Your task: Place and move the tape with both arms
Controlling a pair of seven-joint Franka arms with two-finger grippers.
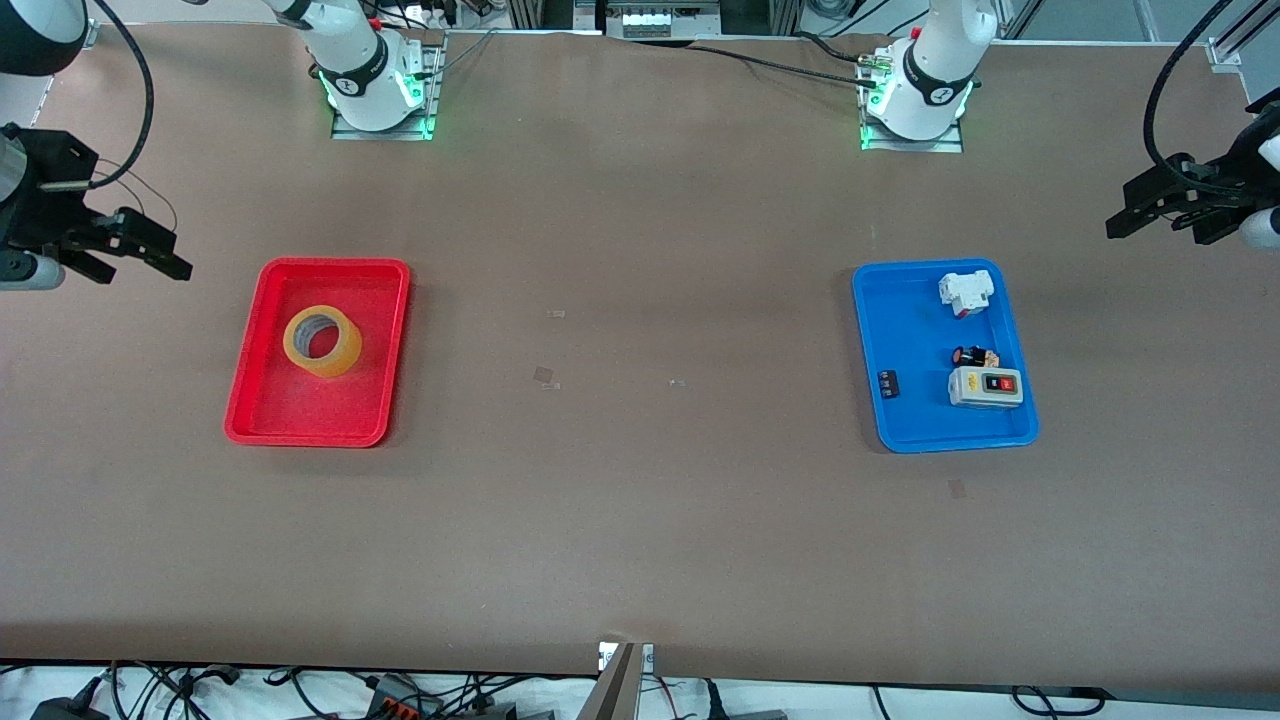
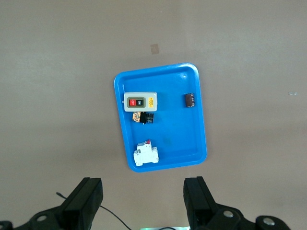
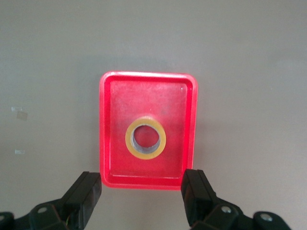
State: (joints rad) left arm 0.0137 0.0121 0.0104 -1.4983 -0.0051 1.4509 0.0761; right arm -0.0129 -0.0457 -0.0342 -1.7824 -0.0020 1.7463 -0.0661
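The tape (image 1: 322, 341) lies flat in my red tray (image 1: 245, 400), core hole facing up, roughly mid-tray and a little toward the edge that faces my bases. It has no long axis to line up with; a ring like this I judge I can take across its wall from any side.

My right gripper (image 1: 135, 250) hangs in the air over the bare desk (image 1: 640, 520) at the right arm's end, jaws released and empty; the tape lies just inward of it, toward the desk's middle. My left gripper (image 1: 1150, 205) waits over the left arm's end, jaws also released, well apart from the tape, so the right arm is plainly nearer.

My right wrist view looks straight down the tape's grey-white core. The left wrist view shows only the blue tray (image 2: 201, 124) with its grey switch box (image 2: 140, 101), white breaker (image 2: 146, 154) and small parts.
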